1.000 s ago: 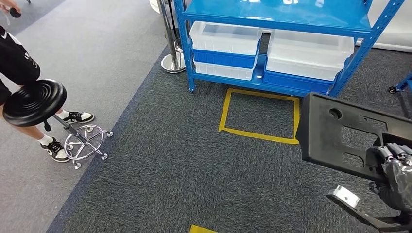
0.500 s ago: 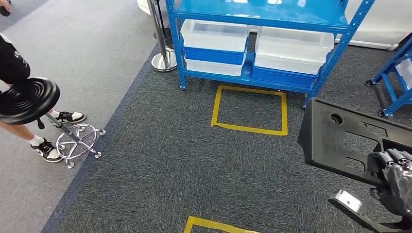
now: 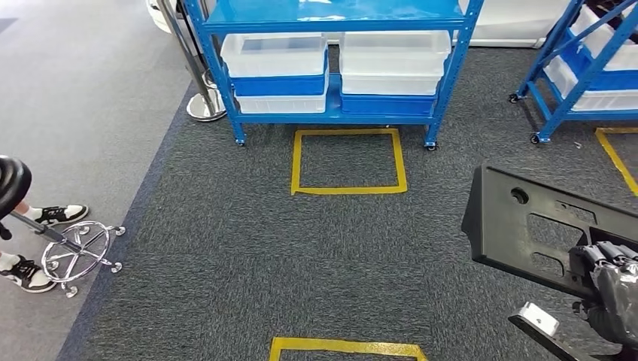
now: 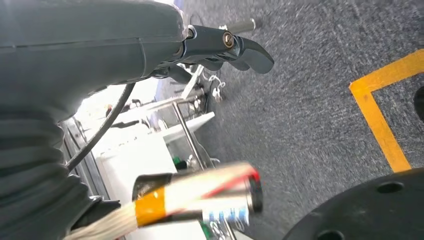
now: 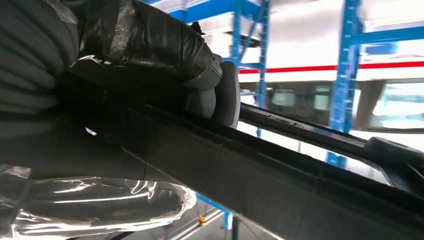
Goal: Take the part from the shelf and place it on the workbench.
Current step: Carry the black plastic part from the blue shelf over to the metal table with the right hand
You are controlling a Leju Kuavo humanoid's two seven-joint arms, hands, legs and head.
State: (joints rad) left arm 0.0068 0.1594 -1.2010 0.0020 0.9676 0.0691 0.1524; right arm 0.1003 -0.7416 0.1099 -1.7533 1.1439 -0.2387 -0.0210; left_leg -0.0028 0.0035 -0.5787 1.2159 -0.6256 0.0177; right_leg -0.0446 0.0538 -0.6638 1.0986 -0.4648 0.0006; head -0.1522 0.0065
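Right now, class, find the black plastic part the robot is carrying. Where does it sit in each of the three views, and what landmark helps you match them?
Head view: the black plastic part is at the lower right, gripped by the right hand.
Left wrist view: it cannot be picked out.
Right wrist view: its edge runs across the picture, under the hand's wrapped fingers.
Shared landmark: blue shelving; yellow floor tape links head and left wrist.

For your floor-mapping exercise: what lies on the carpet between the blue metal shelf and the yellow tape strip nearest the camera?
In the head view, a yellow tape square on dark grey carpet.
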